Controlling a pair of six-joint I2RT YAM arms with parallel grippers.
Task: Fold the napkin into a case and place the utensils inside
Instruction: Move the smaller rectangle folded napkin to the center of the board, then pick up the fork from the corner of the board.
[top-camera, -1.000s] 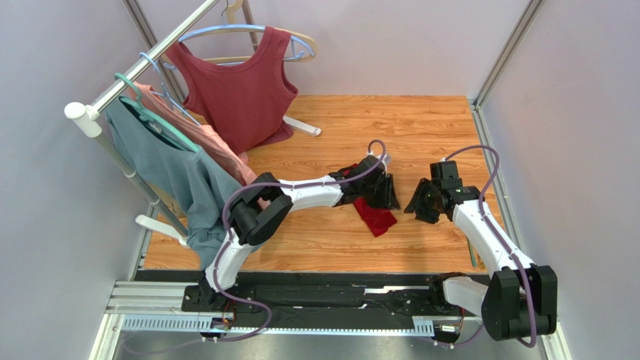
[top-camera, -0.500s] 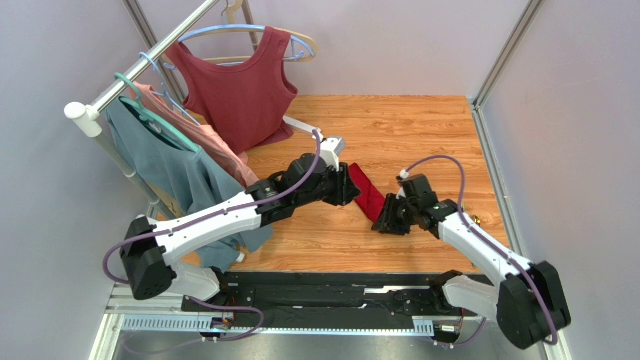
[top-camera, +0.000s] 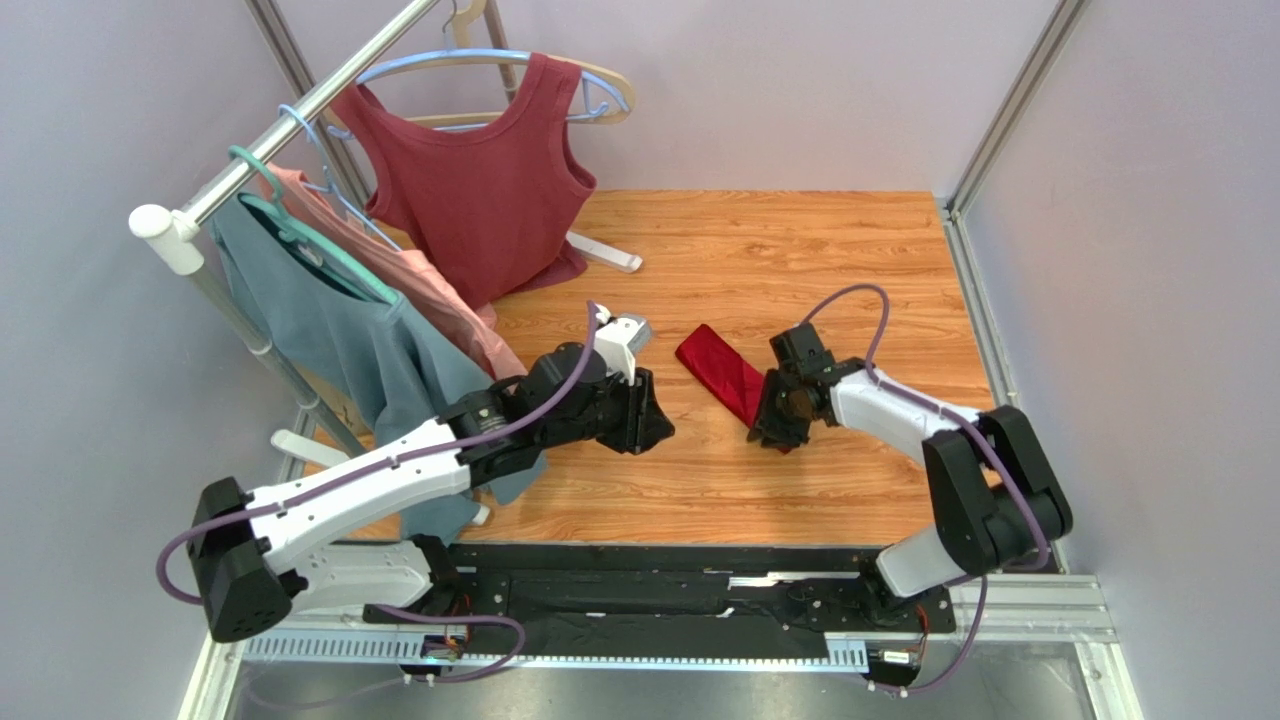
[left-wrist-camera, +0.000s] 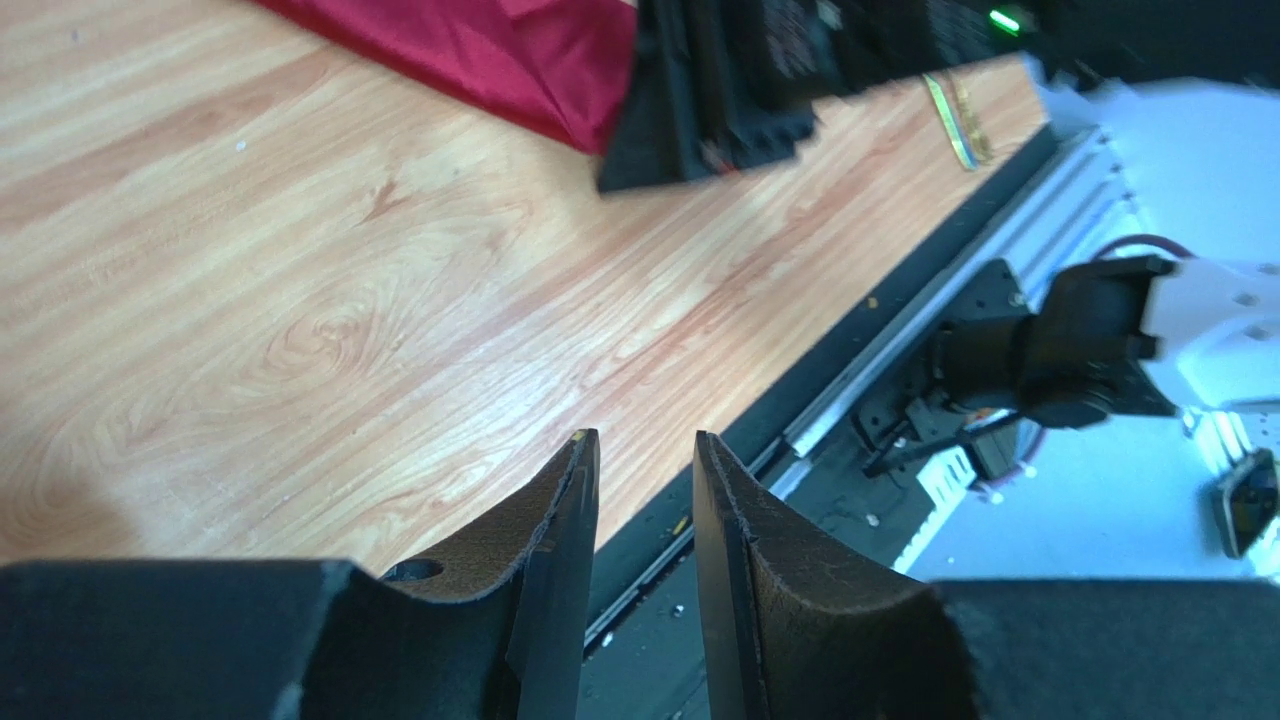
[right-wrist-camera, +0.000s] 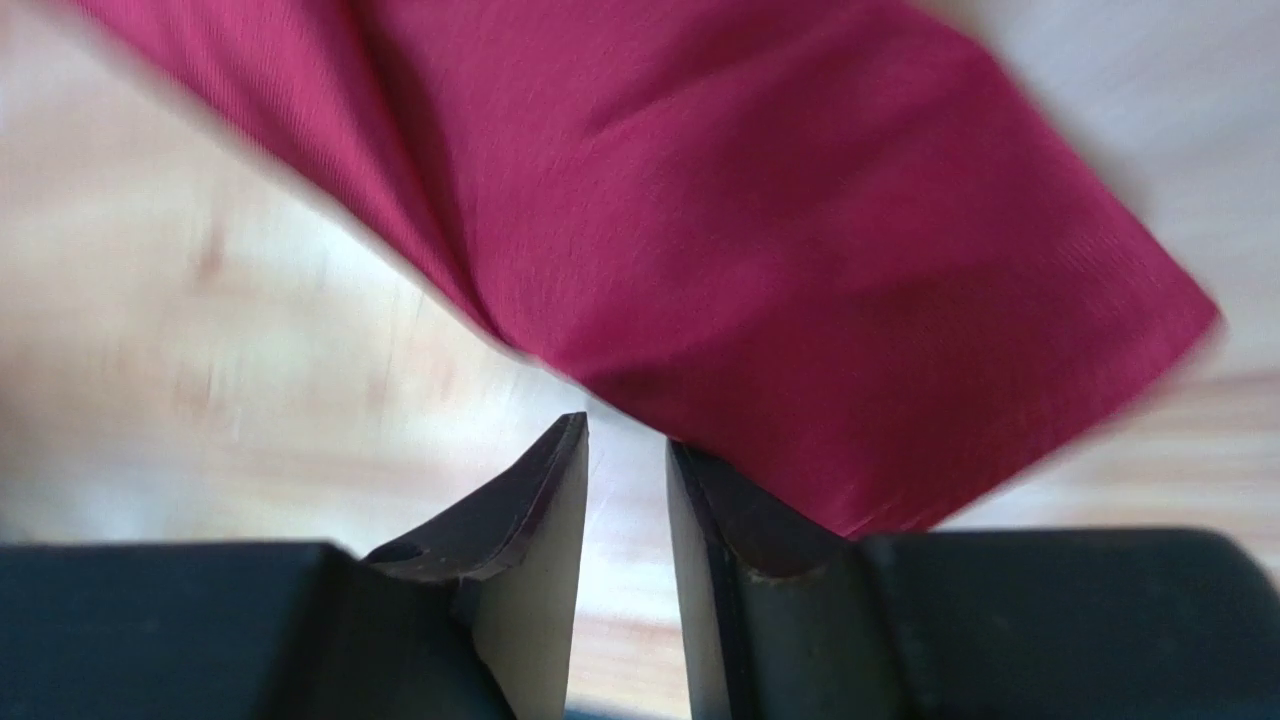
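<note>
The left gripper (left-wrist-camera: 643, 440), jaws slightly apart and empty, is backing off while the right gripper (right-wrist-camera: 627, 431), jaws narrowing but holding nothing, is moving in on the napkin (top-camera: 720, 374), lying just ahead of its tips as a narrow strip, so the fold seems nearly finished.

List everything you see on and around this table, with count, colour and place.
napkin: one, crimson, folded narrow, mid-table
utensils: count unclear, gold, by the table's near edge
sleeveless top: one, maroon, on a hanger, back left
shirt: one, grey-blue, on the rack
garment: one, pink, behind the shirt
rack: one, silver, left
table: one, wood
left fingers: two, black, apart, empty
right fingers: two, black, apart, at the napkin's edge
</note>
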